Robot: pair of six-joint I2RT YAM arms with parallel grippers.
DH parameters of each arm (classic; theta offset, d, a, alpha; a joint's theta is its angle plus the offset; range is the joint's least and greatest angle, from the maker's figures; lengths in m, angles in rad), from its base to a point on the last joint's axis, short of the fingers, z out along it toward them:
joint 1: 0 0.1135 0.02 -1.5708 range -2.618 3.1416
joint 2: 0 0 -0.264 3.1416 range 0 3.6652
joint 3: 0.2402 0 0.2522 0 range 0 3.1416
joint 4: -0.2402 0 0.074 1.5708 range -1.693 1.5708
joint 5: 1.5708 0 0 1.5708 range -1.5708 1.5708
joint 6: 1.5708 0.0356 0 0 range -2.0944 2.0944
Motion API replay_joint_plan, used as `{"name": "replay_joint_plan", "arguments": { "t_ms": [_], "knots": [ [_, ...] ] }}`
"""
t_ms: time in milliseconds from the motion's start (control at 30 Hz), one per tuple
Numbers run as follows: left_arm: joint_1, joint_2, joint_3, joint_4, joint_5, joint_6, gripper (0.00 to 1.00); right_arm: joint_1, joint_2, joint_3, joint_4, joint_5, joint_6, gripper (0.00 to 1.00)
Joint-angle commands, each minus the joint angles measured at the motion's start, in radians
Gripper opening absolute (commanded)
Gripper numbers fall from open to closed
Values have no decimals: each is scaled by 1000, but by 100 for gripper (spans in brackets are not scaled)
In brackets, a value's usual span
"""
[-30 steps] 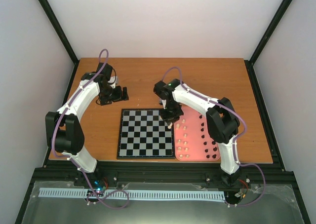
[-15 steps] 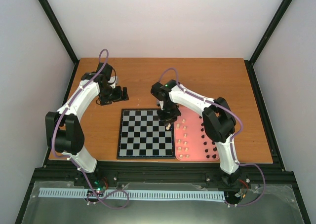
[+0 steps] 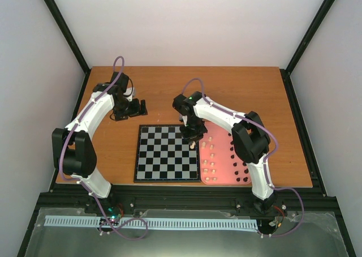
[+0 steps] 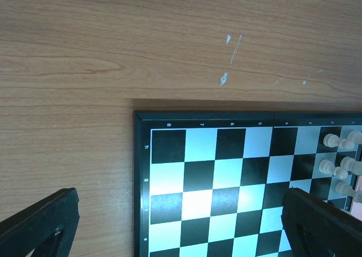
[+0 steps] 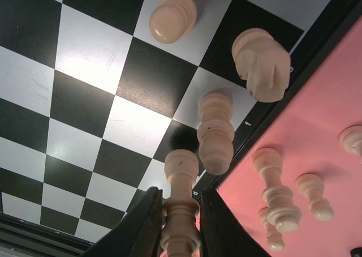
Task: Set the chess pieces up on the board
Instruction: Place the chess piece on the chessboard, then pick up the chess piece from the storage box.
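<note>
Right wrist view: shows the right gripper point(image 5: 181, 226) at the bottom edge, jaws pinching a cream piece point(image 5: 181, 195) by its stem, upright between the two dark fingers point(image 5: 148, 223). Places that piece over the board point(image 5: 85, 59), close to the dark border that butts against the pink tray point(image 5: 317, 127); cannot tell whether its base touches a square. Finds more cream chess pieces standing on the squares above it: a round-headed one point(image 5: 172, 16) near the top, a knight point(image 5: 261, 64) to the right of that, and a taller turned one point(image 5: 215, 129) just above the held piece. Shows further tray pieces point(image 5: 272, 183), also cream, upright on the pink surface at lower right.

Top external view: puts the board at the centre of the wooden table point(image 3: 237, 87), with the pink tray just beside its right edge. Shows the right gripper lowered at the board's upper right corner, the cream piece at its tip. Shows a cream column point(image 3: 210, 158) down the tray's left half and black pieces point(image 3: 237, 161) down its right half. Sets the left gripper point(image 3: 138, 106) well apart from all of that, over bare wood to the upper left of the board.

Left wrist view: looks down on one corner of the board and the wood around it. Shows the left jaws spread wide, one dark finger point(image 4: 39, 223) at lower left, the other at lower right, nothing gripped between them. Catches a small cream cluster point(image 4: 328, 167) on the squares at the right edge.
</note>
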Motion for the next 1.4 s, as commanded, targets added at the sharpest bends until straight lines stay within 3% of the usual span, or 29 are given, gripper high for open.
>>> {"name": "replay_joint_plan", "arguments": {
  "t_ms": [0, 567, 900, 967, 1033, 1067, 1367],
  "knots": [
    [-3, -14, 11, 3, 0, -4, 100, 9, 20, 6, -5, 1, -4, 20],
    [-3, -14, 15, 2, 2, -5, 100, 13, -16, 16, -13, 17, -7, 37],
    [-3, -23, 11, 3, 0, -5, 100, 28, 7, 53, -33, 45, -13, 38],
    [-3, -24, 11, 1, -2, -4, 100, 32, -9, 60, -29, 50, -14, 43],
    [-3, -25, 11, 1, -2, -3, 100, 32, -27, 70, -30, 57, -14, 69],
    [-4, -24, 12, 0, -2, -4, 100, 32, -36, 75, -34, 60, -14, 72],
    [-4, -22, 17, -1, 1, -5, 100, 24, -167, 4, -37, 135, 28, 76]
  ]
}}
